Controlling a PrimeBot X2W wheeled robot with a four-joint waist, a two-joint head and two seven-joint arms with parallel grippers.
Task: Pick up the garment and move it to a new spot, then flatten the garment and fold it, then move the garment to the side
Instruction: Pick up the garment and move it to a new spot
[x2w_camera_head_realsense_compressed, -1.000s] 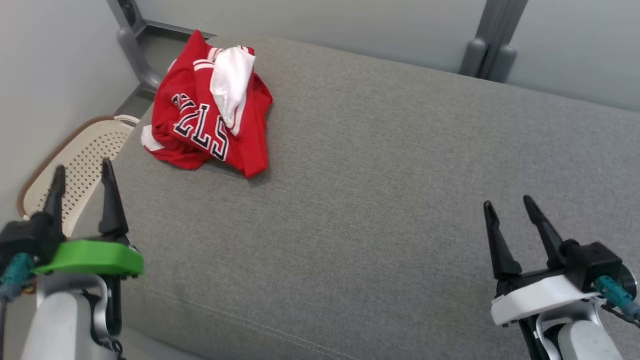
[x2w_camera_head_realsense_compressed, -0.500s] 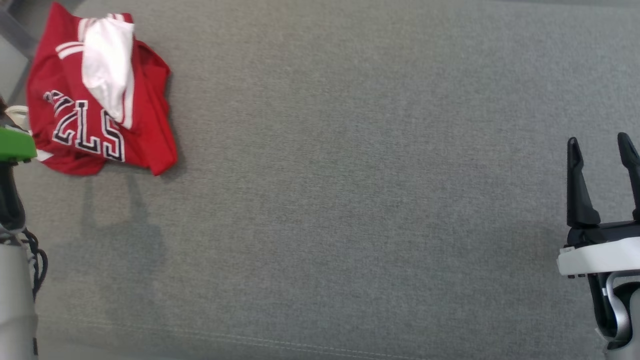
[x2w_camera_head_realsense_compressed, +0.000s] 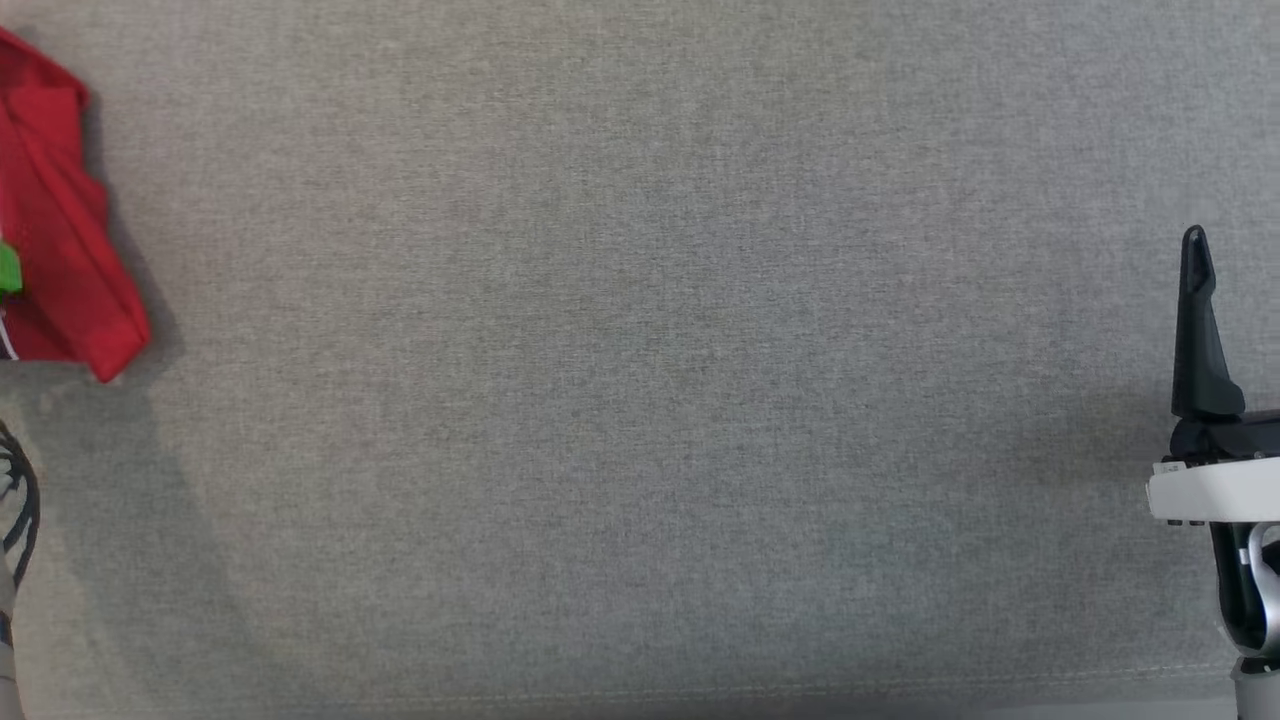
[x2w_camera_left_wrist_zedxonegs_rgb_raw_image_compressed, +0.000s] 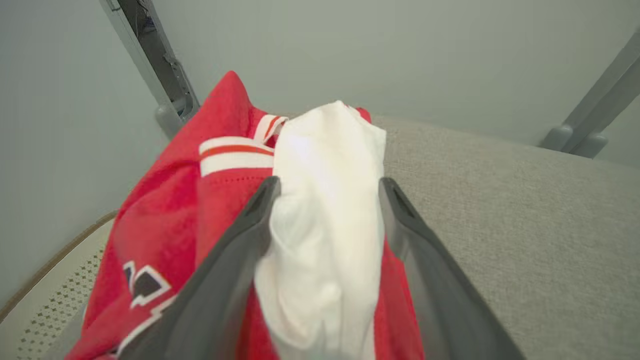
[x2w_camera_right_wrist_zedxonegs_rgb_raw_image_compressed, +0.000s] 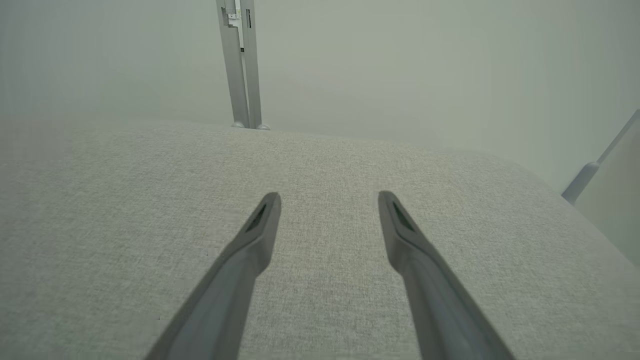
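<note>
The garment (x2w_camera_left_wrist_zedxonegs_rgb_raw_image_compressed: 165, 225) is a crumpled red jersey with black-and-white lettering and a white fold (x2w_camera_left_wrist_zedxonegs_rgb_raw_image_compressed: 325, 240) on top. It lies at the far left end of the grey cushion (x2w_camera_head_realsense_compressed: 640, 400). In the head view only its red corner (x2w_camera_head_realsense_compressed: 60, 250) shows at the left edge. My left gripper (x2w_camera_left_wrist_zedxonegs_rgb_raw_image_compressed: 330, 187) is open, its two fingers standing either side of the white fold, close against it. My right gripper (x2w_camera_right_wrist_zedxonegs_rgb_raw_image_compressed: 329, 200) is open and holds nothing, low over bare cushion far to the right. One of its fingers (x2w_camera_head_realsense_compressed: 1197, 310) shows in the head view.
A pale wall runs behind the cushion, with grey metal posts (x2w_camera_left_wrist_zedxonegs_rgb_raw_image_compressed: 160, 75) (x2w_camera_right_wrist_zedxonegs_rgb_raw_image_compressed: 240, 65) against it. A cream perforated panel (x2w_camera_left_wrist_zedxonegs_rgb_raw_image_compressed: 35, 320) lies off the cushion's left end below the garment. The cushion's rounded right end (x2w_camera_right_wrist_zedxonegs_rgb_raw_image_compressed: 575, 225) drops away.
The head camera has tilted down and swung, so the garment now sits at that view's left edge. My left arm has reached forward to the garment. The right gripper stays open but has moved.
</note>
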